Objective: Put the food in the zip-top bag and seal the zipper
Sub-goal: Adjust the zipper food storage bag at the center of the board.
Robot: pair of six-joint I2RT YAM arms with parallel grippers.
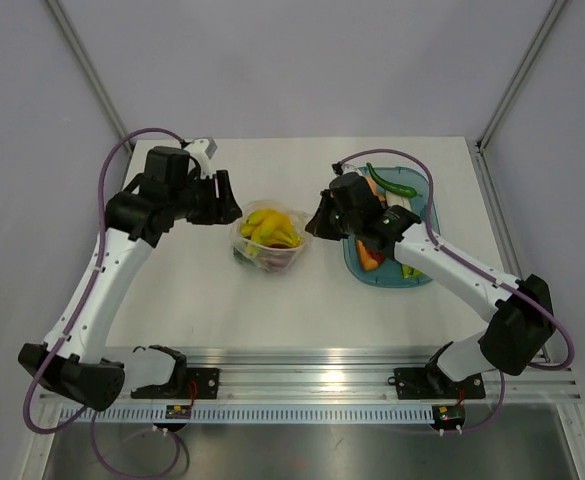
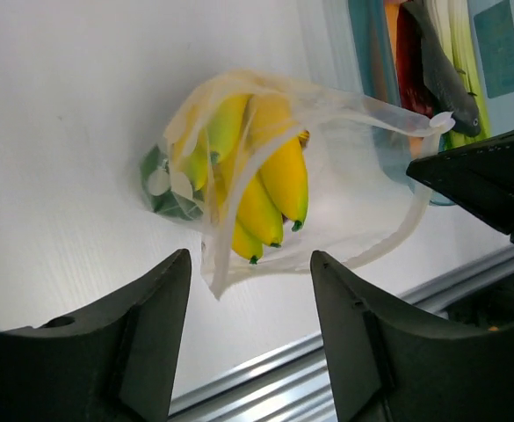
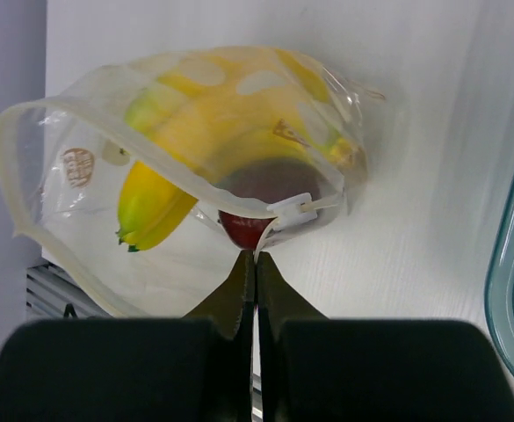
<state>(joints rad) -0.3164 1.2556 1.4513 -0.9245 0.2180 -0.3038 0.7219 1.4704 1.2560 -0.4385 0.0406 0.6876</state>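
Mid-desk (image 1: 192, 290) we see the zip-top bag (image 1: 269, 243) sitting with its mouth gaping. Inside are a yellow banana bunch (image 1: 272, 228), a dark red apple (image 3: 248, 230) and a green fruit (image 2: 155, 189). Just right of it, the right hand (image 3: 255, 257) has its jaws pressed together, tips at the zipper (image 3: 2, 149) beside a small white tab. We cannot tell whether plastic is pinched. Slightly farther, left of the bag, the left hand (image 2: 249, 264) stands wide, holding nothing. At right, the teal tray (image 1: 427, 215) holds an orange piece (image 1: 369, 258) and, at its far end, a green chilli (image 1: 392, 182).
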